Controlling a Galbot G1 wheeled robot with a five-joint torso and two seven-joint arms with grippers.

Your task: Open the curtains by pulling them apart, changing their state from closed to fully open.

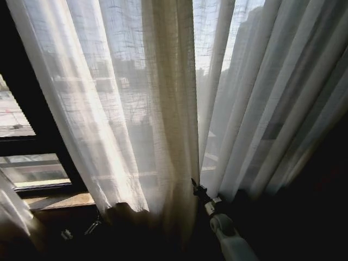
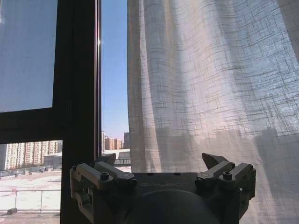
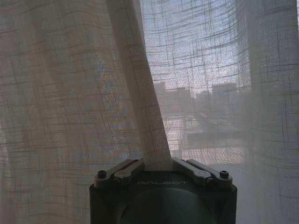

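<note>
Head view has the curtains (image 1: 136, 109) hanging across the window, the left panel drawn partly aside so that the black window frame (image 1: 32, 125) and glass show at the left, and the right gripper (image 1: 197, 187) sits at the meeting edges low down. Right wrist view shows its fingers (image 3: 126, 170) pinching a fold of fabric (a narrow pleat rising between them). Left gripper (image 2: 159, 165) hangs with fingers spread, facing the curtain edge beside the frame.

Curtains (image 1: 136, 109) noted as cream-white, sheer, crosshatch-woven, vertically pleated. Window frame (image 2: 77, 93) beside them noted black. Right hand (image 3: 158, 164) dark grey.
</note>
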